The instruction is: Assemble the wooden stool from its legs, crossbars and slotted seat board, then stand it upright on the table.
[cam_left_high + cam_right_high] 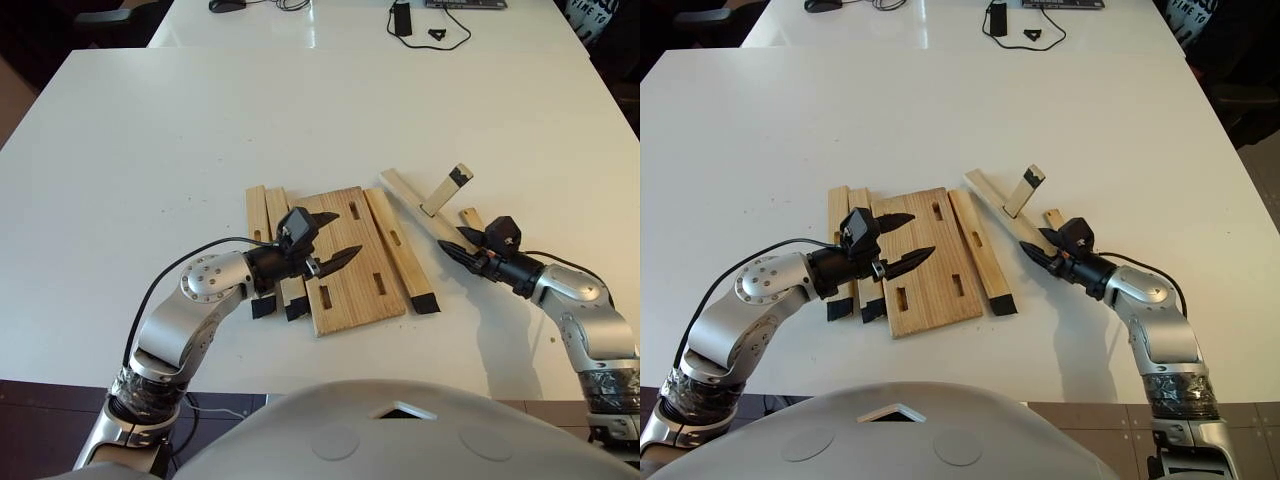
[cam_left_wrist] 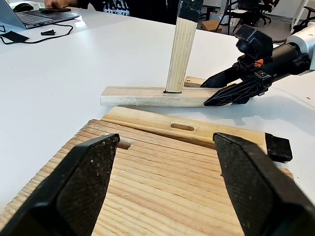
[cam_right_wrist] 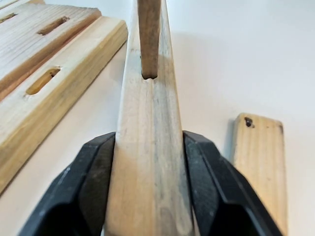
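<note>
Left gripper (image 1: 343, 234), on a sharply bent arm reaching inward, hovers wide open above the slotted seat board (image 1: 355, 295), holding nothing. Right gripper (image 1: 452, 250), forearm angled inward, clamps the near end of a leg (image 1: 405, 192) lying on the table (image 1: 150, 130); a crossbar (image 1: 447, 190) stands in its slot.

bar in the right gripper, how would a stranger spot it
On the white table, look just right of the slotted seat board. A pale bar lies slanted there, one end in the right gripper. Unlike the leg beside it, it has a black-tipped piece standing in its slot.
</note>
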`<state>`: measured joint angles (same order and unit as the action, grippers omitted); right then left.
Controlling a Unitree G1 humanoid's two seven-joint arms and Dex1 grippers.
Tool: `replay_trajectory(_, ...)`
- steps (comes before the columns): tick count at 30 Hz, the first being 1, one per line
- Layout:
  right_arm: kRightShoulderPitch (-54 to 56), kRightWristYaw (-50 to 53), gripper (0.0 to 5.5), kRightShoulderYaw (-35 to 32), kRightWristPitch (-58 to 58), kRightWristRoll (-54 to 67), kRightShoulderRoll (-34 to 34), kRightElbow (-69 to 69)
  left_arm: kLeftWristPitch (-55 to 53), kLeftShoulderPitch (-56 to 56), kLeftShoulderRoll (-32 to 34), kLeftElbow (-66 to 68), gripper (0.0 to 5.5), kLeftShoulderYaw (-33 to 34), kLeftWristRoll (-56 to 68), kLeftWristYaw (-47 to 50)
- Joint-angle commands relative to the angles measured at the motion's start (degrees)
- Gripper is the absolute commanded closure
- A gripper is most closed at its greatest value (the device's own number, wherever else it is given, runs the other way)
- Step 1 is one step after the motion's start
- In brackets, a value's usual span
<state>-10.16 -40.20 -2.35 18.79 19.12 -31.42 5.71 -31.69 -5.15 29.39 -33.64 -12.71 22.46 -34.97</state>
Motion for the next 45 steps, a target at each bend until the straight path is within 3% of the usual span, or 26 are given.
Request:
replay_trajectory(1, 1.9, 1.0, 3.46, -3.3, 1.7, 4.6, 2.5, 2.9, -0.9, 1.0, -0.1, 0.4, 1.96, 0.7, 0.0, 0.4)
replay_trajectory(6, 4.5, -2.6, 3.46, -7.5, 5.8, 16.8, 3.2, 11.5, -5.3, 4.0, -4.2, 0.5, 1.96, 6.2, 8.3, 2.1)
replay_trajectory(12, 9.7, -10.4, 3.46, -9.4, 15.7, 35.9, -0.1, 19.1, -14.1, 10.9, -11.6, 0.7, 1.0, 17.9, 40.0, 7.1)
replay_trajectory(16, 12.7, -14.6, 3.46, -8.3, 18.7, 39.8, -2.4, 19.4, -15.6, 13.2, -10.0, -0.7, 0.97, 19.8, 51.8, 8.3)
replay_trajectory(24, 15.7, -20.2, 3.46, -7.6, 23.8, 46.7, -4.4, 18.6, -16.6, 15.5, -6.9, -1.4, 0.97, 17.6, 56.1, 9.3)
replay_trajectory(31, 14.2, -24.6, 3.46, -3.8, 22.7, 41.0, -6.6, 18.2, -16.7, 16.2, -4.5, -1.3, 0.97, 15.2, 54.1, 6.4)
replay_trajectory(45, 13.6, -30.1, 3.46, -1.8, 19.0, 33.0, -9.1, 15.6, -15.7, 13.7, -0.4, -4.0, 3.12, 13.4, 52.1, -0.6)
